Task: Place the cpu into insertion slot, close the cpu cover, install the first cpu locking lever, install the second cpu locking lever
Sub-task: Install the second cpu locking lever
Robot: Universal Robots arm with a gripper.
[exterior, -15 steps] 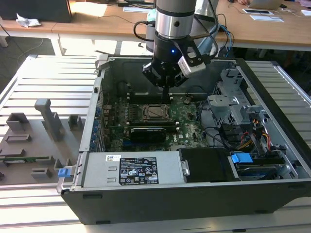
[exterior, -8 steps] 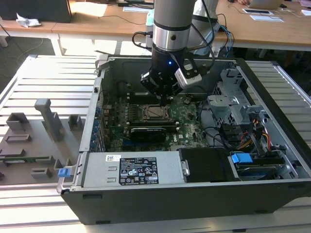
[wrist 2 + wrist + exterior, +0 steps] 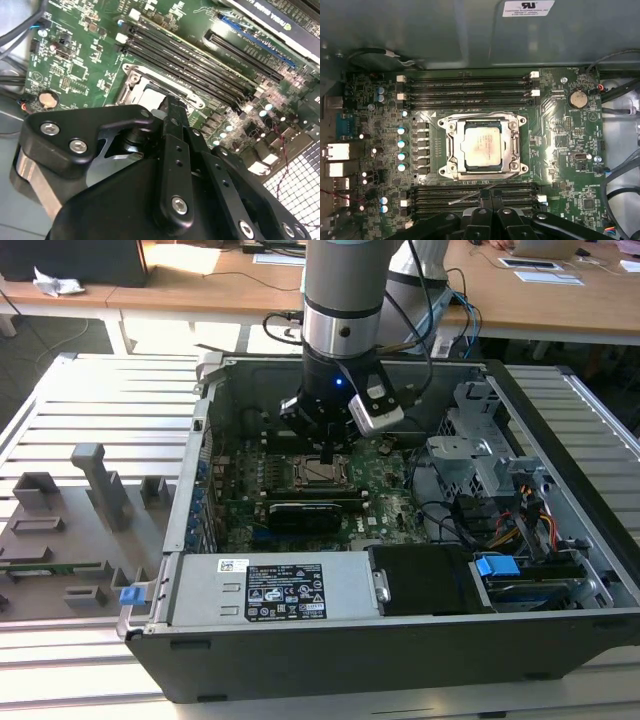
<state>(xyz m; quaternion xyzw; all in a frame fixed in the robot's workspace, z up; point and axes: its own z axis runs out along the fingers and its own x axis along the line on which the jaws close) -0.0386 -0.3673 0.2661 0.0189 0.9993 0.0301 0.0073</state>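
On the exterior view's left you see grey fixture blocks (image 3: 95,480) lying on the slatted metal worktop (image 3: 110,400), wooden desks (image 3: 200,285) lining the room behind, and at centre the open computer case (image 3: 400,635) with the gripper (image 3: 327,456) lowered over its green motherboard (image 3: 385,475). In the first wrist view you get the cpu (image 3: 481,147) seated in its socket, the cpu cover (image 3: 512,145) shut flat around it and a thin locking lever (image 3: 470,196) angled loose beside it. The second wrist view shows the gripper fingers (image 3: 172,117) drawn together, holding nothing, just above the socket.
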